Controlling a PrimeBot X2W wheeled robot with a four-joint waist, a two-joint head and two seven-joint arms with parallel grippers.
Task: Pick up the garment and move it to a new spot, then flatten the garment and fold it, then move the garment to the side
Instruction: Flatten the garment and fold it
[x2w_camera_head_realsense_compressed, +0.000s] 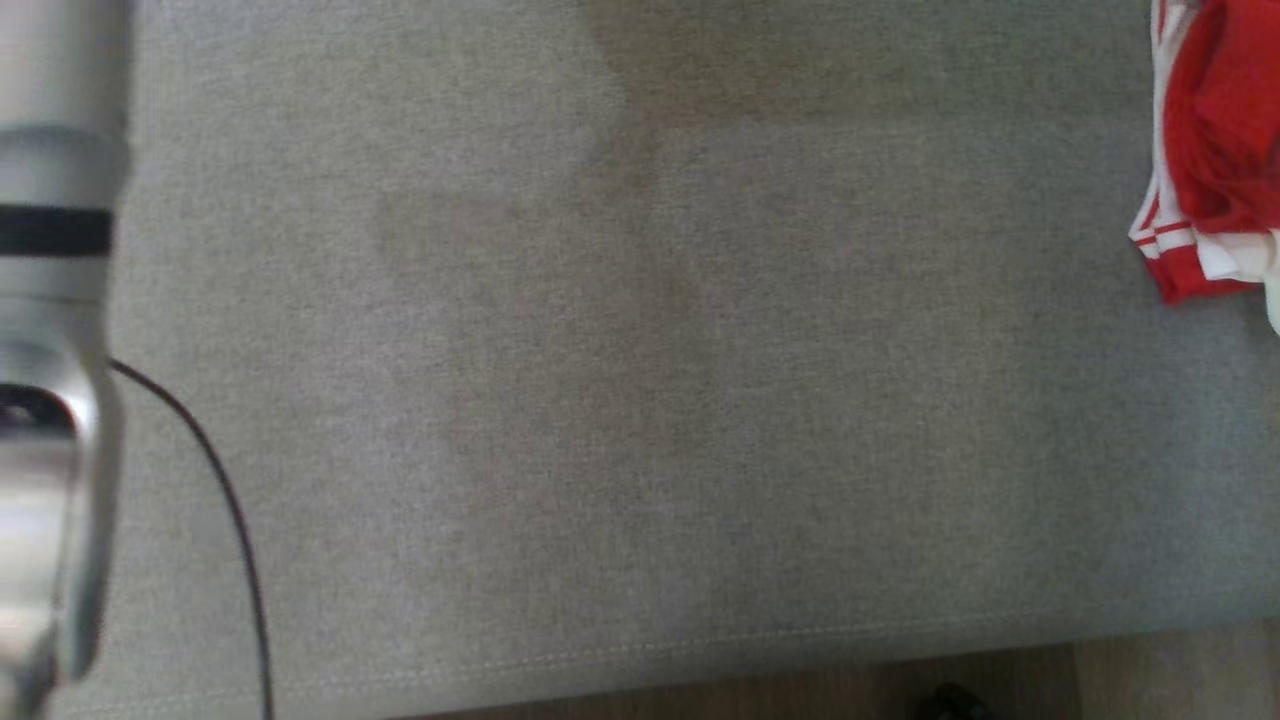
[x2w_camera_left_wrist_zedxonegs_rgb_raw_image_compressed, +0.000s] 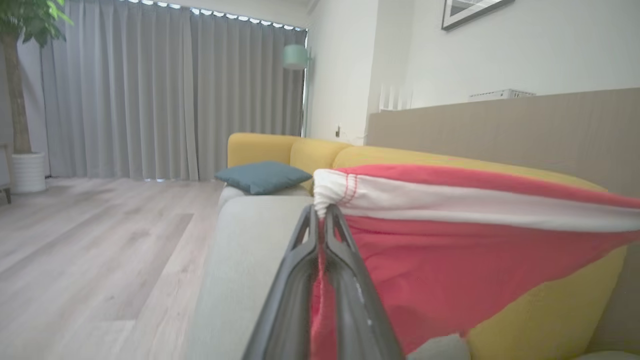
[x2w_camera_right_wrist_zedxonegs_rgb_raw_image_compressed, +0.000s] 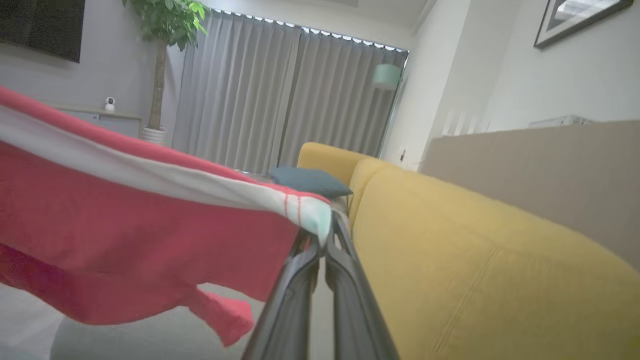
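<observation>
The garment (x2w_camera_left_wrist_zedxonegs_rgb_raw_image_compressed: 450, 250) is red with a white band and hangs stretched above the sofa. In the left wrist view my left gripper (x2w_camera_left_wrist_zedxonegs_rgb_raw_image_compressed: 321, 212) is shut on one corner of the white band, with red cloth running down between its fingers. In the right wrist view my right gripper (x2w_camera_right_wrist_zedxonegs_rgb_raw_image_compressed: 327, 235) is shut on the opposite corner of the band, and the garment (x2w_camera_right_wrist_zedxonegs_rgb_raw_image_compressed: 125, 225) spreads away to the left with its lower edge drooping. The head view catches another red and white garment (x2w_camera_head_realsense_compressed: 1215, 140) at the top right edge. A pale forearm (x2w_camera_head_realsense_compressed: 50, 350) runs down the left edge.
The grey sofa seat (x2w_camera_head_realsense_compressed: 640, 400) spreads below, its front seam and the wooden floor (x2w_camera_head_realsense_compressed: 1150, 670) at the bottom. A black cable (x2w_camera_head_realsense_compressed: 225, 500) curves by the forearm. A yellow backrest (x2w_camera_right_wrist_zedxonegs_rgb_raw_image_compressed: 475, 260) and a blue cushion (x2w_camera_left_wrist_zedxonegs_rgb_raw_image_compressed: 262, 176) lie ahead, and a potted plant (x2w_camera_left_wrist_zedxonegs_rgb_raw_image_compressed: 22, 100) stands by the curtains.
</observation>
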